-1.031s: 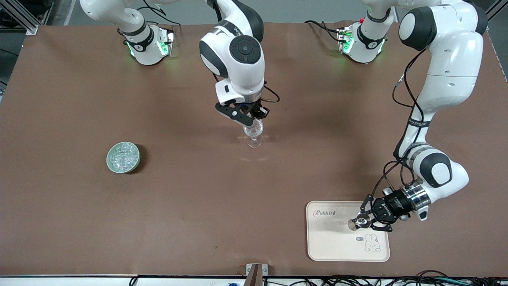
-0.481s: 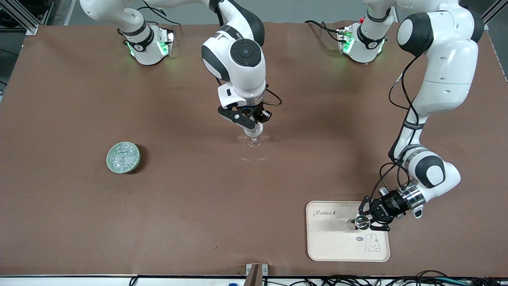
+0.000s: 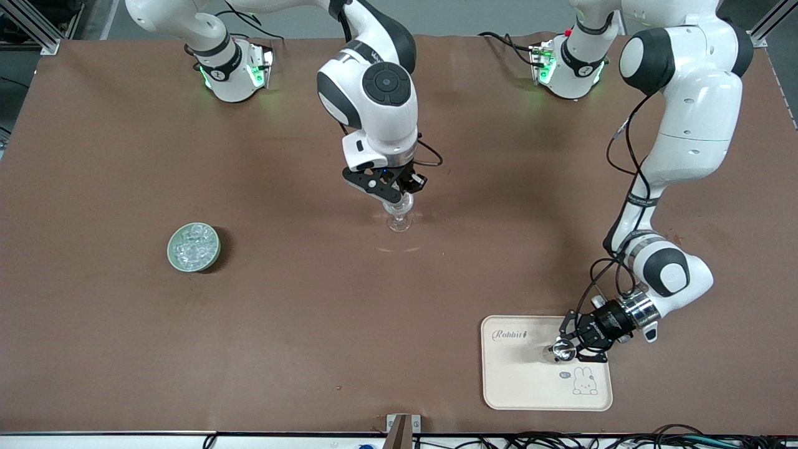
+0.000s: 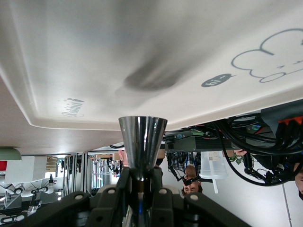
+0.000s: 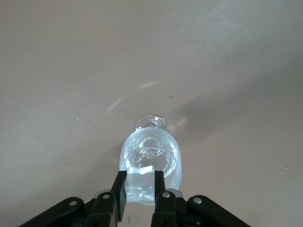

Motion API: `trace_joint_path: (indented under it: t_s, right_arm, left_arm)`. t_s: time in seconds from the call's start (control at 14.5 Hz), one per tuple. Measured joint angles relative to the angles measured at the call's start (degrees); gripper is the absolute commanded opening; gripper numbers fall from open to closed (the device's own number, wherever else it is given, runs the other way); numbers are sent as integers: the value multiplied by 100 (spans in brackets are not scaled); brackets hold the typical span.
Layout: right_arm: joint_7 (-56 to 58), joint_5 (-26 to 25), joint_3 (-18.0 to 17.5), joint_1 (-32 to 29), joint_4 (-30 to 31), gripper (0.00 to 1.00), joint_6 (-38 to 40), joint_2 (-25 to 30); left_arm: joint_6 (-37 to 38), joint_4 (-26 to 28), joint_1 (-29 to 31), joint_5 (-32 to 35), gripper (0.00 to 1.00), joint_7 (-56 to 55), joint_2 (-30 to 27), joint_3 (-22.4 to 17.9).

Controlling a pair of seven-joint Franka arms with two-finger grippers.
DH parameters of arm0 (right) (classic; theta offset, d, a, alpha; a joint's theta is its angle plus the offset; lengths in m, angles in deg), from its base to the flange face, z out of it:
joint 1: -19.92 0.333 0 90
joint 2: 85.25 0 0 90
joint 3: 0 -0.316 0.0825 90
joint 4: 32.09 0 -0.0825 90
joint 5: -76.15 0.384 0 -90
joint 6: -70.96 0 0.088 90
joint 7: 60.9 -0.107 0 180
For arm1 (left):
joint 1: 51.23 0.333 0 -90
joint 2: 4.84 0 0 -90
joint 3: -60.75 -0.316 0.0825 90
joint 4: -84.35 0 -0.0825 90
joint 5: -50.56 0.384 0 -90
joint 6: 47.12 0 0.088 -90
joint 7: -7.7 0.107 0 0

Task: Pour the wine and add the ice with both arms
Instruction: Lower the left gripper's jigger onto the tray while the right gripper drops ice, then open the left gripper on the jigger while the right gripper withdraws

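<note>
ice [image 5: 140, 182]: clear cube in right gripper [image 5: 140, 184] | left gripper [image 4: 141, 182] clamps steel cup [image 4: 142, 144]

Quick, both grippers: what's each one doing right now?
Left gripper: shut on metal cup, over tray.
Right gripper: shut on ice cube, over stemmed glass.

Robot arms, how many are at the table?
2. The right arm reaches over the stemmed glass mid-table; the left arm reaches over the cream tray.
</note>
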Motion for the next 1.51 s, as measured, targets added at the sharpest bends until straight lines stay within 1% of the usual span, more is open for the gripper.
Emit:
trace_joint_path:
  t_s: [0.28,0.34,0.48,0.55,0.62,0.69,0.76,0.96,1.1,1.17,1.24,1.31,1.38,1.44,1.51]
  right_arm:
    - [0,-3,0,43,0,6,38,-16]
    - [0,-4,0,47,0,7,45,-18]
    - [0,-4,3,47,0,10,47,-19]
    - [0,-5,5,47,0,16,47,-20]
    - [0,-6,6,47,0,23,48,-20]
    - [0,-6,7,47,0,31,50,-20]
    - [0,-6,8,47,0,40,60,-20]
    - [0,-6,15,47,-1,51,85,-20]
    - [1,-6,26,47,-9,53,133,-20]
    - [1,-6,28,47,-15,58,144,-20]
    - [1,-6,28,47,-21,63,152,-20]
    - [1,-6,30,47,-28,75,159,-20]
    - [1,-6,37,47,-38,93,164,-20]
    - [1,-8,48,46,-52,100,178,-19]
    - [1,-12,70,45,-84,100,219,-18]
  left_arm:
    - [-63,-90,-58,-8,5,0,80,2]
    - [-81,-91,-63,-8,6,0,88,3]
    - [-87,-91,-76,-8,16,0,96,3]
    - [-89,-91,-80,-8,20,0,100,3]
    - [-91,-91,-82,-8,21,6,103,3]
    - [-93,-91,-82,-8,27,41,107,2]
    - [-95,-90,-82,-8,36,86,109,1]
    - [-100,-91,-73,-8,37,144,112,-3]
    - [-101,-93,-55,-9,37,231,112,-6]
    - [-101,-97,-44,-9,39,281,112,-6]
    - [-101,-103,-32,-9,45,308,112,-7]
    - [-101,-106,-18,-9,48,316,112,-9]
    - [-101,-104,-2,-9,60,321,112,-10]
    - [-101,-101,13,-9,96,323,112,-12]
    - [-101,-91,26,-9,100,324,110,-17]
